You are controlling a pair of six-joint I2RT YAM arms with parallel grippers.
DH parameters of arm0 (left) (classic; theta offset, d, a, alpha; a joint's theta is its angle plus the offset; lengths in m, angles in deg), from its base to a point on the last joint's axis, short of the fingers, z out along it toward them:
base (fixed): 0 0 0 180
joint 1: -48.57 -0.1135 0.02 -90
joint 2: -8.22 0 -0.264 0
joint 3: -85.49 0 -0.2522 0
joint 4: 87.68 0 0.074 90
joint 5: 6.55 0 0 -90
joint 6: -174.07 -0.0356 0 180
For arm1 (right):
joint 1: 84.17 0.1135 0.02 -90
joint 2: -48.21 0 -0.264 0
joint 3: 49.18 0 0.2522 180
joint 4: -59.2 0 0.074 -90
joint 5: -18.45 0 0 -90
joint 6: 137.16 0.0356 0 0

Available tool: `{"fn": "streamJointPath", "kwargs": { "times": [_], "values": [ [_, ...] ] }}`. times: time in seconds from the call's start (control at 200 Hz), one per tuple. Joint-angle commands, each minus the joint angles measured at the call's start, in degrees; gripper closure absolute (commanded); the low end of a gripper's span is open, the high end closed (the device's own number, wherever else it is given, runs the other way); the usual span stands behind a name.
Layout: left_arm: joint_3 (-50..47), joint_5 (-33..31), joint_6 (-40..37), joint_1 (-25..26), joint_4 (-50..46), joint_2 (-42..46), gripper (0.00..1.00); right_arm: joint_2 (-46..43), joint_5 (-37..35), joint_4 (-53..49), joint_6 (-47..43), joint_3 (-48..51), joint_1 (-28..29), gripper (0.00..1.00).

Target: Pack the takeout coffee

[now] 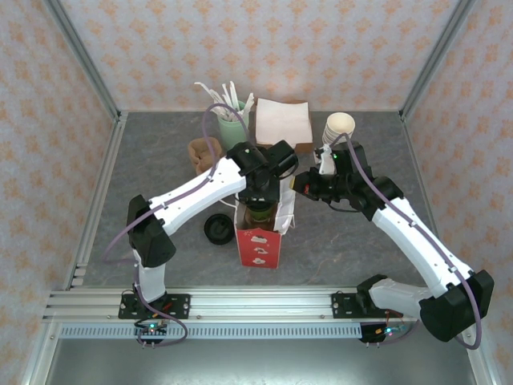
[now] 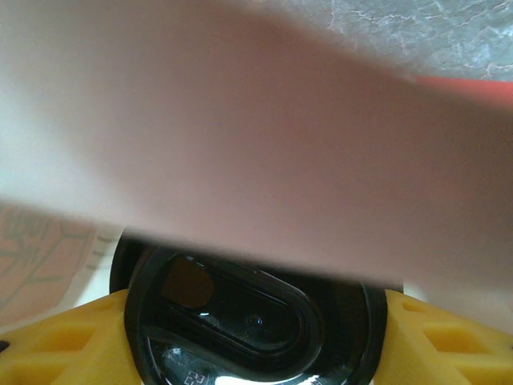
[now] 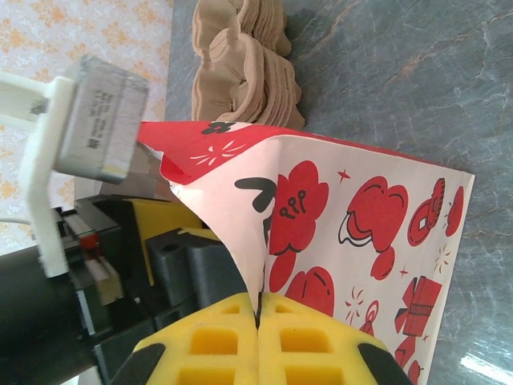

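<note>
The red-and-white paper bag stands upright in the middle of the table with its mouth open. The takeout coffee sits in that mouth, and its black lid lies between the yellow fingers of my left gripper, which is shut on it. A blurred wall of the bag crosses the left wrist view just above the lid. My right gripper is shut on the bag's right rim, pinching the paper and pulling it outward.
A loose flat black lid lies left of the bag. Behind it are brown pulp cup carriers, a green cup of stirrers, a napkin box and a stack of cream cups.
</note>
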Motion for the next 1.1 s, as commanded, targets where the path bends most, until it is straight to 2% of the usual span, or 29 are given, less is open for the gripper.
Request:
{"fn": "streamJointPath", "kwargs": {
  "times": [0.0, 0.43, 1.096],
  "values": [
    [-1.0, -1.7, -1.1, -0.1, 2.5, -0.3, 0.43, -0.7, 1.6, 0.9, -1.0, 1.0, 0.2, 1.0],
    [-6.9, -1.1, -3.0, -0.6, 9.5, 0.7, 0.43, 0.1, 2.5, -0.7, -2.6, 1.0, 0.2, 1.0],
    [-11.9, 1.4, -5.1, -0.3, 10.7, -0.9, 0.43, 1.9, 3.3, -2.3, -4.7, -0.4, 0.2, 1.0]
  ]
}}
